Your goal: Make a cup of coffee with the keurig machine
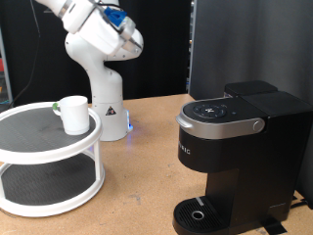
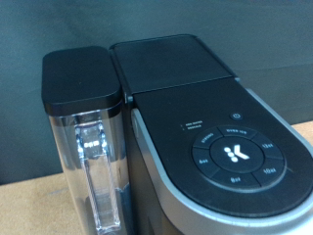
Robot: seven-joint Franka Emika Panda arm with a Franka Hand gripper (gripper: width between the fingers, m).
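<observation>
The white cup (image 1: 72,114) stands upright on the top tier of a round white two-tier stand (image 1: 49,157) at the exterior view's left. The black keurig machine (image 1: 235,147) stands at the exterior view's right, lid shut, with a silver-grey handle (image 1: 227,124) and a drip tray (image 1: 201,215) at its base. The wrist view shows the machine's round button panel (image 2: 235,155), its black top and the clear water tank (image 2: 88,147) from above. The arm reaches up out of the exterior view's top. The gripper shows at the exterior view's top, but not in the wrist view.
The robot's white base (image 1: 103,98) stands on the wooden table behind the stand. A black panel (image 1: 249,44) rises behind the machine. Bare table (image 1: 142,186) lies between the stand and the machine.
</observation>
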